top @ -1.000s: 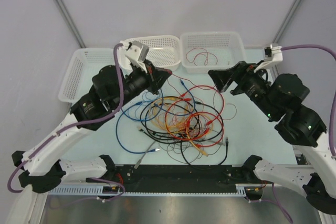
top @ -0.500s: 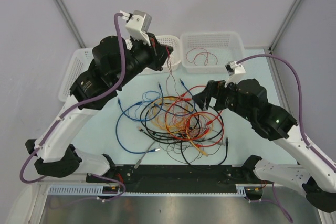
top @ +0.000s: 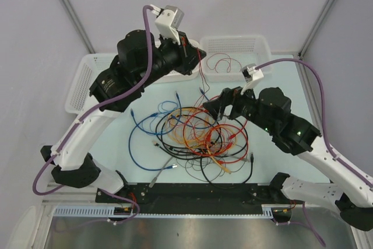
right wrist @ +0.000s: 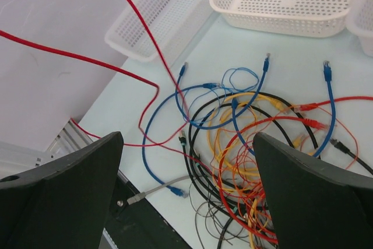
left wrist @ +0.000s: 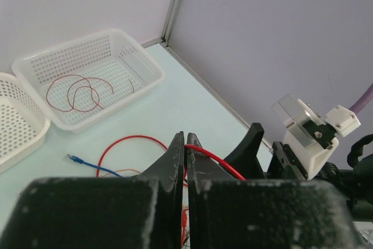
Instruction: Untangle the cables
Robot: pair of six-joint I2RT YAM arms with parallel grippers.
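Left end effector (left wrist: 185, 141) lifted higher, pinching red cable (left wrist: 214, 159), right end effector (top: 215, 105) spread, now nearer cables (top: 201, 138)

The left claw (left wrist: 185, 143) is pinched tight on a thin red cable (left wrist: 217, 159).

Overhead and close wrist cameras share cables (top: 201, 135).

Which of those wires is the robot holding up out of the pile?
The thin red cable: it is pinched in the left gripper and strung up above the table, while the other cables lie in a heap.
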